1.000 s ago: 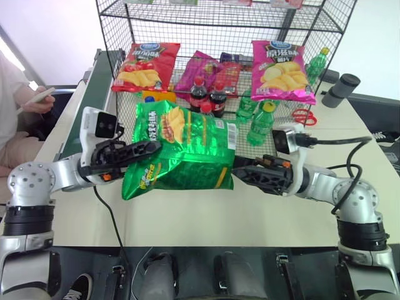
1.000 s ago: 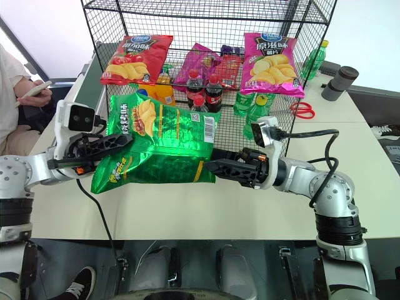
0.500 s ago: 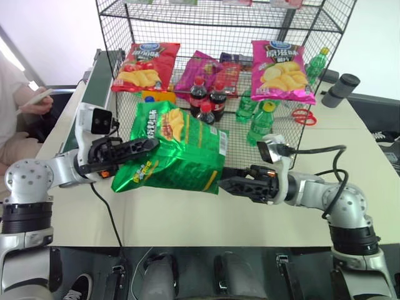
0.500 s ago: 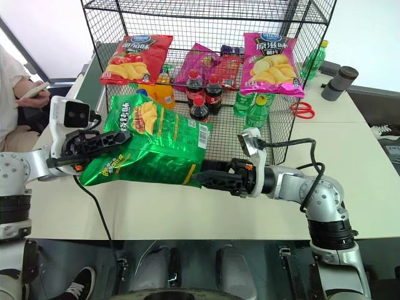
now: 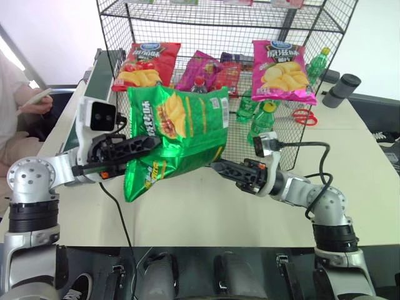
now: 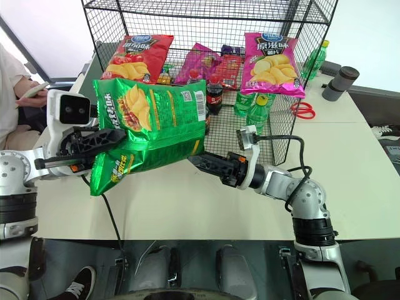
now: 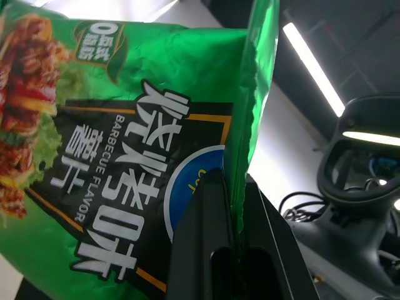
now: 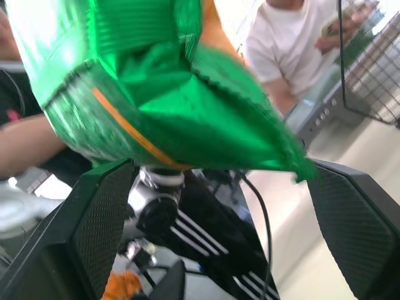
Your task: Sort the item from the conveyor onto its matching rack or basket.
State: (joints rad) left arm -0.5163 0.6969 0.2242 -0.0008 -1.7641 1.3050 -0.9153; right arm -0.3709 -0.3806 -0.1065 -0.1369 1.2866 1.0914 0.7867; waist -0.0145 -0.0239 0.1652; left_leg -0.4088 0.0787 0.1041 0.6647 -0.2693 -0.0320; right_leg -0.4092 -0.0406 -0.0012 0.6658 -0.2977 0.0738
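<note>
Jaws of the left gripper (image 5: 140,145) clamp the green bag (image 5: 178,134), now raised; right gripper's (image 5: 222,167) gape beneath.

Glossy green crisp bag (image 5: 178,134) with blue oval logo, red crisp bag (image 5: 145,65), pink crisp bag (image 5: 282,70), black wire-mesh rack (image 5: 225,25)

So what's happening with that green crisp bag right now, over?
Left gripper shut on green crisp bag, held above the table. Right gripper open under the bag's corner, not gripping. Wire rack ahead; bottles and other bags inside.
</note>
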